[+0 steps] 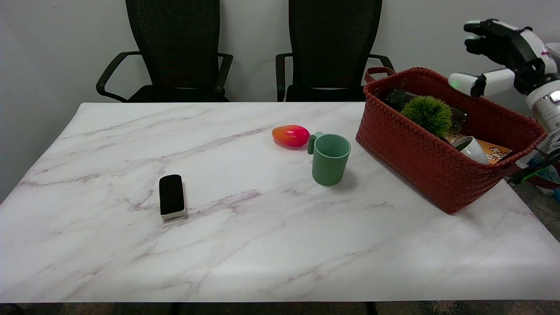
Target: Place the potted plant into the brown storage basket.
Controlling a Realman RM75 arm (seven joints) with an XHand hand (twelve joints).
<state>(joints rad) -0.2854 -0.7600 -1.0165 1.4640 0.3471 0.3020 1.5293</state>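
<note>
You had the basket [420, 162] at the table's [245, 245] right edge, the potted plant [431, 116] lying tilted inside it. Left of it stood the mug [330, 159], a mango [290, 135] just behind, the eraser [171, 196] farther left and nearer.

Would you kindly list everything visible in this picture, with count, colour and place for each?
Woven storage basket: one, reddish brown, on the table's right side.
Potted plant: one, green spiky ball in a white pot, lying tilted inside the basket.
Printed orange card: one, in the basket beneath the pot.
Plastic mug: one, green, upright, left of the basket.
Toy mango: one, red and orange, just behind the mug.
Board eraser: one, black top on white base, left of centre.
Marble-patterned table: one, white.
Mesh office chairs: two, black, behind the table.
Right hand: one, black and white, open above the basket's far right corner.
</note>
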